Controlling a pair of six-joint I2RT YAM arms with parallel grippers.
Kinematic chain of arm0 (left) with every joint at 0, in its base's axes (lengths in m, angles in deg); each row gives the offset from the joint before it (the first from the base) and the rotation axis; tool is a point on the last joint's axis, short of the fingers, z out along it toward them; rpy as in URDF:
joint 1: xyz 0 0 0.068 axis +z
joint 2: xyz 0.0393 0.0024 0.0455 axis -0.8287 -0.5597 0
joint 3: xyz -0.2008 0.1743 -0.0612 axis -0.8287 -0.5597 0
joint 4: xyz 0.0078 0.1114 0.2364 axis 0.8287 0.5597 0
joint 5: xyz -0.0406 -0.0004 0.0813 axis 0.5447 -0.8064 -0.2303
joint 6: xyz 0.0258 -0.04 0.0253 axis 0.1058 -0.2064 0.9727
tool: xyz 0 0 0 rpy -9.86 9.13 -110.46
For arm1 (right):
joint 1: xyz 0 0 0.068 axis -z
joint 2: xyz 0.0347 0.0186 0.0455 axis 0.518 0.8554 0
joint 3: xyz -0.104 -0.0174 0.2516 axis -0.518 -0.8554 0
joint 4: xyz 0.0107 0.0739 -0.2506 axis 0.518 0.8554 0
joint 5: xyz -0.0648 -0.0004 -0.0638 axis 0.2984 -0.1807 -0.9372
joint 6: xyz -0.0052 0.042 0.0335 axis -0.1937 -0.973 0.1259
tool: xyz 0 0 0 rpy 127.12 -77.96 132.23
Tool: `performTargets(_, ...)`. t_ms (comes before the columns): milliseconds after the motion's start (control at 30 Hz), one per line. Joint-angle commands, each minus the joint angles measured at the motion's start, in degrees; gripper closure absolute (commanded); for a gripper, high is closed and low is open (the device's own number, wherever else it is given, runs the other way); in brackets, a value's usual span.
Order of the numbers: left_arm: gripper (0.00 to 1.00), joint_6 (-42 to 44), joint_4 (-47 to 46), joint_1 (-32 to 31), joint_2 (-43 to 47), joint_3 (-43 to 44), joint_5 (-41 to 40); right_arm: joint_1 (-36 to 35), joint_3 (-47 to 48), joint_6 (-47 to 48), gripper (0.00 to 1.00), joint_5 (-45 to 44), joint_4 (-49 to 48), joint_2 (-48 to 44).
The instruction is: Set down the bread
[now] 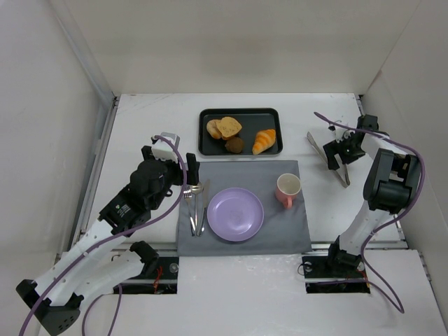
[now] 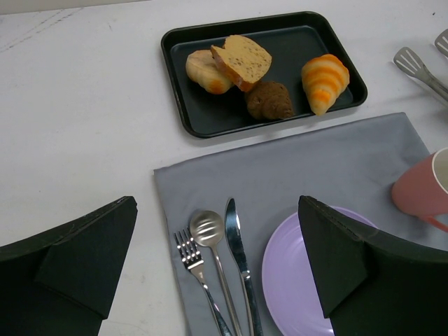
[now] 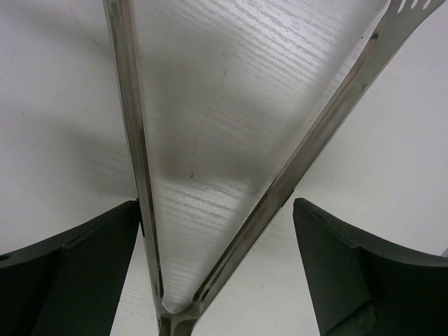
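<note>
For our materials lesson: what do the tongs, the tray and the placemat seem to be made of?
The tongs look like stainless steel: bare grey metal with a dull, streaked sheen. The tray may be coated metal or plastic; it is smooth and black with a thin raised rim. The placemat seems to be fabric: matte grey, thin, no shine.

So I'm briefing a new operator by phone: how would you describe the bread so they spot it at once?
Find the black tray just beyond the grey mat. In its left half the bread leans on a pale bun. It is the only flat slice, golden-brown with a darker crust, unlike the dark round lump and the striped croissant.
</note>
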Motion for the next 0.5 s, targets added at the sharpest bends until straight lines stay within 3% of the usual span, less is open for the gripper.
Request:
performTargets(0, 0.0, 0.2, -1.6, 0.1, 0.4, 1.3, 0.5, -0.5, 0.3, 1.2, 0.05, -0.2, 2.0, 0.9)
performTargets(467, 0.0, 0.2, -1.6, 0.1, 0.4, 1.3, -0.1, -0.5, 1.9, -0.2, 0.07, -0.2, 5.0, 2.0)
